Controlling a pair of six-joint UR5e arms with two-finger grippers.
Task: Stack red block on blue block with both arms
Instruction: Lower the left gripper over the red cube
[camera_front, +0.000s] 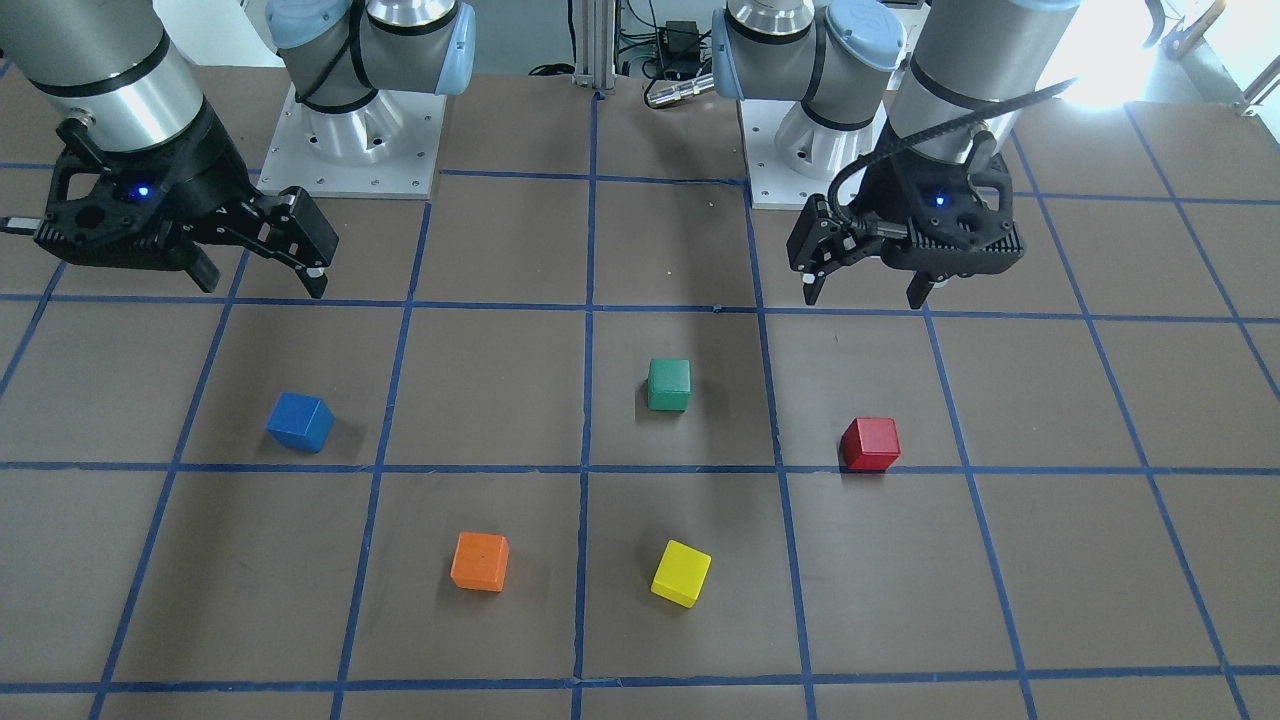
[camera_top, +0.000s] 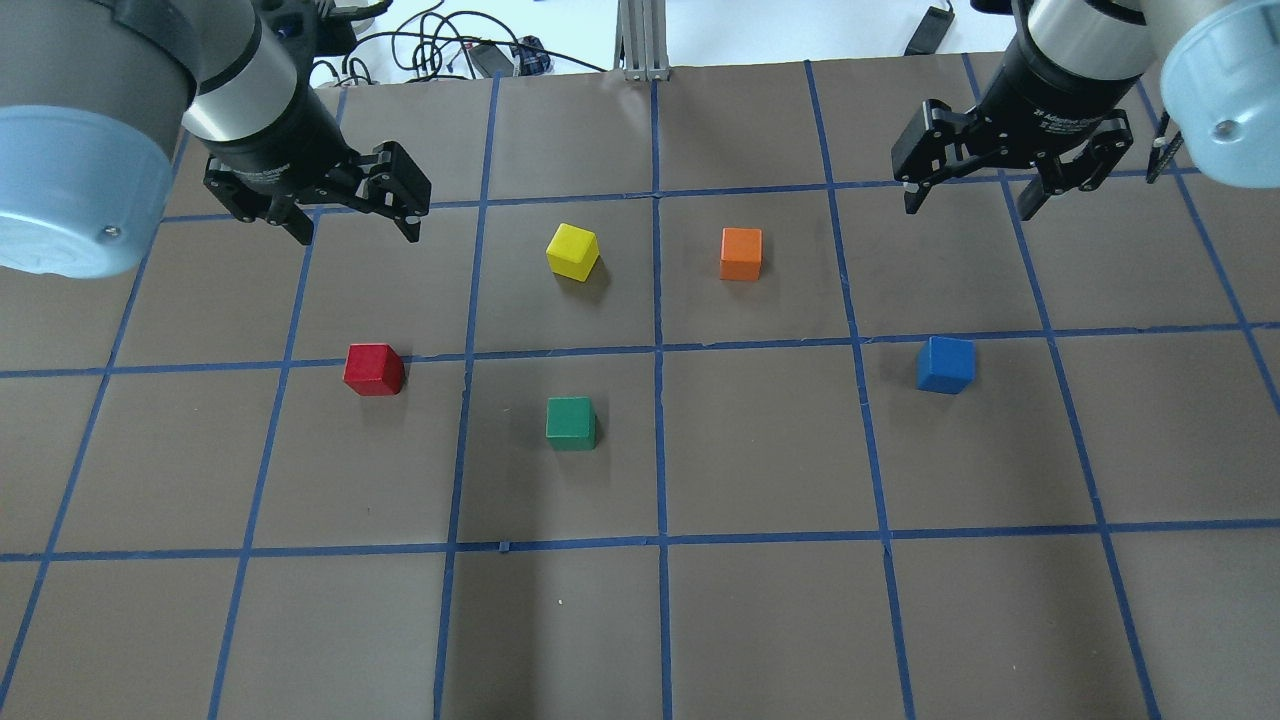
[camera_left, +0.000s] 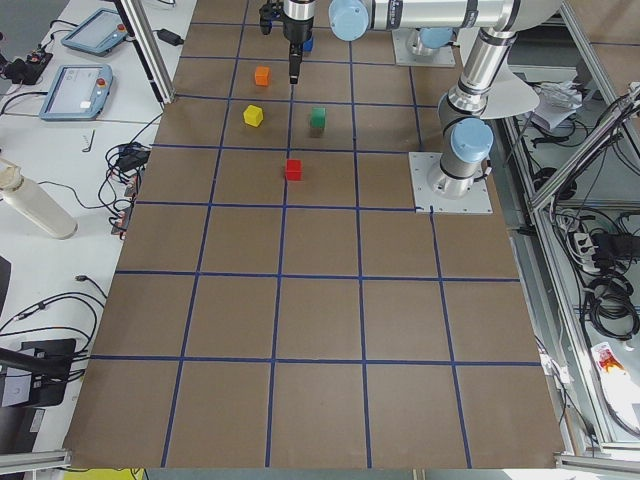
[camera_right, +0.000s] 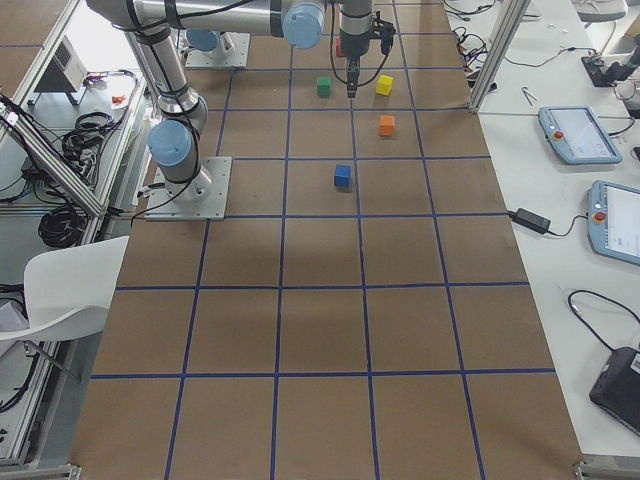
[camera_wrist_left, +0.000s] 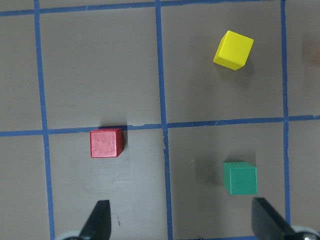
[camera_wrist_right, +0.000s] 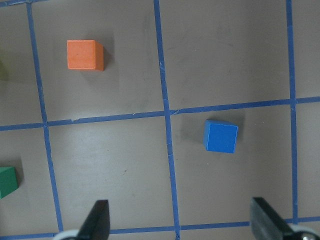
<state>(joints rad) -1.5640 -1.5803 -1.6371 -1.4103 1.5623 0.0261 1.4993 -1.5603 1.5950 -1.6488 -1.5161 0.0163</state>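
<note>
The red block sits alone on the brown table, also in the overhead view and the left wrist view. The blue block sits on the other side, also in the overhead view and the right wrist view. My left gripper hovers open and empty above the table, on the robot's side of the red block. My right gripper hovers open and empty, likewise back from the blue block.
A green cube, an orange cube and a yellow cube lie between the red and blue blocks. Blue tape lines grid the table. The arm bases stand at the robot's edge.
</note>
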